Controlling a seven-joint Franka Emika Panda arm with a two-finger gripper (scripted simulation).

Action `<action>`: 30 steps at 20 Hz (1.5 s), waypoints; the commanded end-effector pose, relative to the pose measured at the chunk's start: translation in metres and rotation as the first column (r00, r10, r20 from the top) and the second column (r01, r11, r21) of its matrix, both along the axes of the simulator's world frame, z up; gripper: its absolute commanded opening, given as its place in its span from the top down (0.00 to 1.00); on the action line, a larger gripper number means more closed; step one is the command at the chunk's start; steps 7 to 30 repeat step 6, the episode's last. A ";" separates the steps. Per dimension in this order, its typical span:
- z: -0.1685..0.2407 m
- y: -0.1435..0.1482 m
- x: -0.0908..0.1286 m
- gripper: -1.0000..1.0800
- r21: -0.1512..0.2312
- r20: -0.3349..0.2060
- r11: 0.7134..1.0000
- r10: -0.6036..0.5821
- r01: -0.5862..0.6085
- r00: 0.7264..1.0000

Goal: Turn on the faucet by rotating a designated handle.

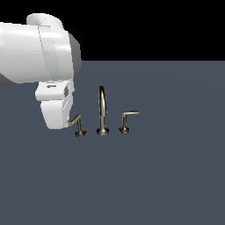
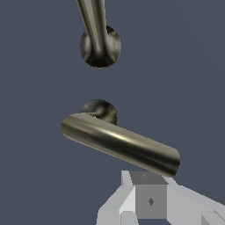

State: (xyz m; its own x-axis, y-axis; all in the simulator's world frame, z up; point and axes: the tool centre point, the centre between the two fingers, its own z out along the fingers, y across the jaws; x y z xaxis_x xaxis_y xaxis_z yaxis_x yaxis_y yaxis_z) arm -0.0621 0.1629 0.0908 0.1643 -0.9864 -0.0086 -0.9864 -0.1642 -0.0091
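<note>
The brass faucet stands as three pieces in a row, its tall arched spout (image 1: pixel 102 107) in the middle. The handle (image 1: pixel 77 123) is the L-shaped lever at the exterior view's left, and its lever tip reaches the underside of my white gripper (image 1: pixel 66 122). In the wrist view the handle's lever (image 2: pixel 118 144) lies across the middle above its round base (image 2: pixel 103 110), with the spout's base (image 2: pixel 100 46) beyond. My gripper (image 2: pixel 149 195) sits just off the lever's free end; its fingers are together with no gap and hold nothing.
A twin brass handle (image 1: pixel 126 121) stands at the exterior view's right of the spout, its lever pointing away from it. Everything rests on a flat dark grey floor (image 1: pixel 154 176). My bulky white arm (image 1: pixel 35 52) fills the upper left of the exterior view.
</note>
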 end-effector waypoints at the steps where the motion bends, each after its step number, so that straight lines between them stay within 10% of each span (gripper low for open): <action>1: 0.000 -0.019 -0.004 1.00 -0.007 -0.004 1.000 -0.016 0.016 1.000; 30: 0.000 -0.034 -0.011 1.00 -0.010 -0.007 1.000 -0.016 0.016 1.000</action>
